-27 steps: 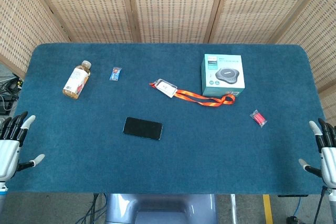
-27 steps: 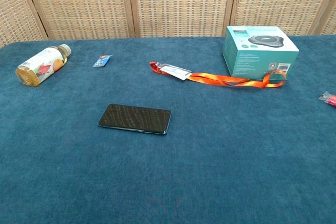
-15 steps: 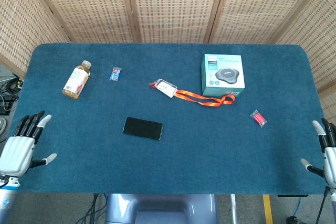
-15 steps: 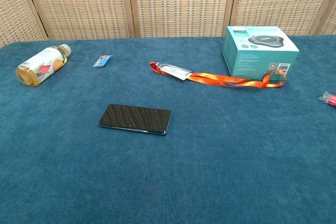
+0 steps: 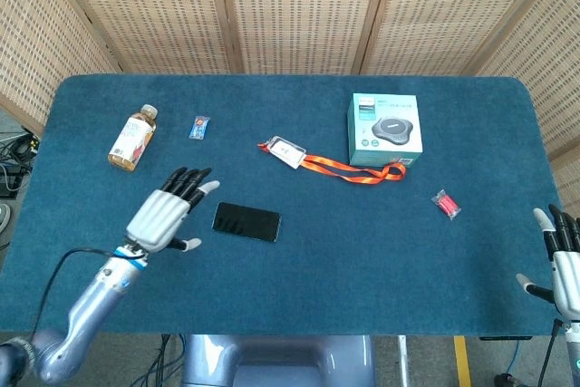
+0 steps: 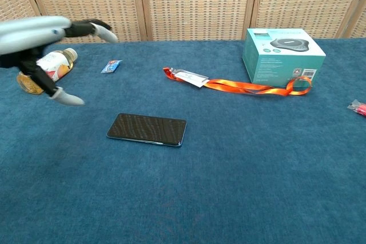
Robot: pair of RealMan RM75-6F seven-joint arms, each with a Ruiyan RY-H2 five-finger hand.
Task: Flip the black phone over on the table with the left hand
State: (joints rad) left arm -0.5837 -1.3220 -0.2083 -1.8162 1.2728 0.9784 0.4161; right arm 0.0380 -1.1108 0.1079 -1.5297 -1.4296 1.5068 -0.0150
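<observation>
The black phone lies flat on the blue table, screen side dark; it shows as well in the chest view. My left hand hovers just left of it, fingers spread, holding nothing. In the chest view the left hand is blurred at the upper left, above the table. My right hand stays at the table's right edge, fingers apart, empty.
A juice bottle lies at the far left, with a small blue wrapper beside it. An orange lanyard with a card and a teal box sit behind the phone. A pink wrapper lies to the right.
My left hand has swung in from the table's left edge to a spot just left of the phone. The phone and the right hand have stayed put.
</observation>
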